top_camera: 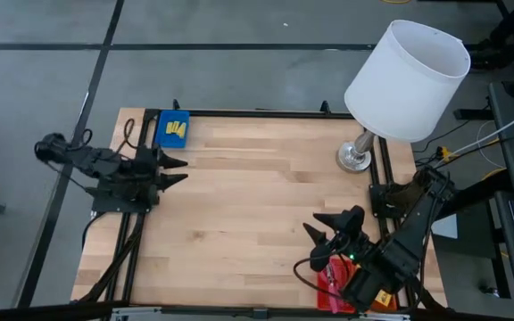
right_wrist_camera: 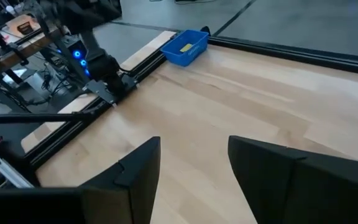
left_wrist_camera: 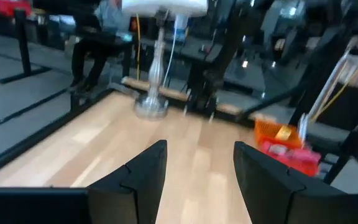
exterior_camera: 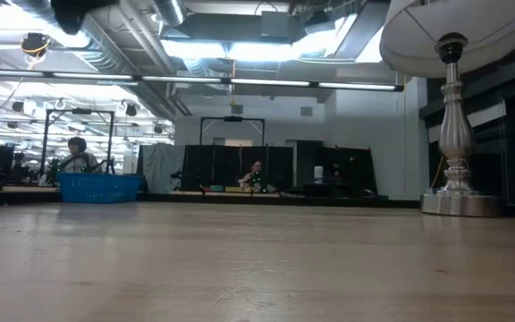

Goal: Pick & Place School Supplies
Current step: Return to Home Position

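Wooden table, yellow packets in blue tray, near parted left jaws

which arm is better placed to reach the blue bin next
Left. The left gripper sits open just beside the blue bin; the right gripper hangs open across the table, by the red bin.

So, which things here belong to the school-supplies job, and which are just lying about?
Job:
yellow supplies in the blue bin
red bin
orange bin
left claw and right claw, both open and empty

Lying about:
white-shaded lamp
people in the room behind
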You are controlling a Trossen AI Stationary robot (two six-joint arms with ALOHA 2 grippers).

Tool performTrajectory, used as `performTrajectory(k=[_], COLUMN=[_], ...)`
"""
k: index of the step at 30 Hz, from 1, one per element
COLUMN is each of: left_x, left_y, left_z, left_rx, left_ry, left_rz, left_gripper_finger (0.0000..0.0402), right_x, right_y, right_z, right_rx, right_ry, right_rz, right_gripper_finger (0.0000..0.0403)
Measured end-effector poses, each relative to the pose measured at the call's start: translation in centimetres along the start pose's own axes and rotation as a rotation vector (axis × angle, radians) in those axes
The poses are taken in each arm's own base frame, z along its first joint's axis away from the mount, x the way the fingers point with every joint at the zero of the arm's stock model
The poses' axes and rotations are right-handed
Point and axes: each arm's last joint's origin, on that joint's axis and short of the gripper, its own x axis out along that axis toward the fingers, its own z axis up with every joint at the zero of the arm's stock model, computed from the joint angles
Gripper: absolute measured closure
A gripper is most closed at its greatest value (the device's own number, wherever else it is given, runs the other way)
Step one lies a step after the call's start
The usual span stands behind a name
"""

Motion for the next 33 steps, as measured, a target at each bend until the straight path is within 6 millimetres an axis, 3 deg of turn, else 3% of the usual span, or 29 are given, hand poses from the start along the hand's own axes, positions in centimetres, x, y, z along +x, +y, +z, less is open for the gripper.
performTrajectory(k=[16, 26, 30, 33], left_x=[0.2, 0.9, 1.9, 2.2], left_y=[4.6, 5.6, 5.8, 5.7], left_z=[-7.6, -9.7, -11.6, -11.9], left_rx=[0.017, 0.100, 0.056, 0.046], left_ry=[-0.028, -0.021, -0.030, -0.082], left_rz=[-0.052, -0.014, -0.082, -0.119], left_gripper_finger=[0.0219, 0.0219, 0.0219, 0.0220], right_x=[0.2, 0.7, 1.4, 1.5], right_y=[0.0, -0.1, -0.1, 0.0], right_z=[0.3, 0.5, 0.8, 0.8], right_rx=[0.148, 0.169, 0.182, 0.197], right_ry=[-0.006, 0.028, 0.029, 0.058], right_rz=[-0.001, -0.031, -0.053, -0.060], right_gripper_finger=[0.0211, 0.0211, 0.0211, 0.0211])
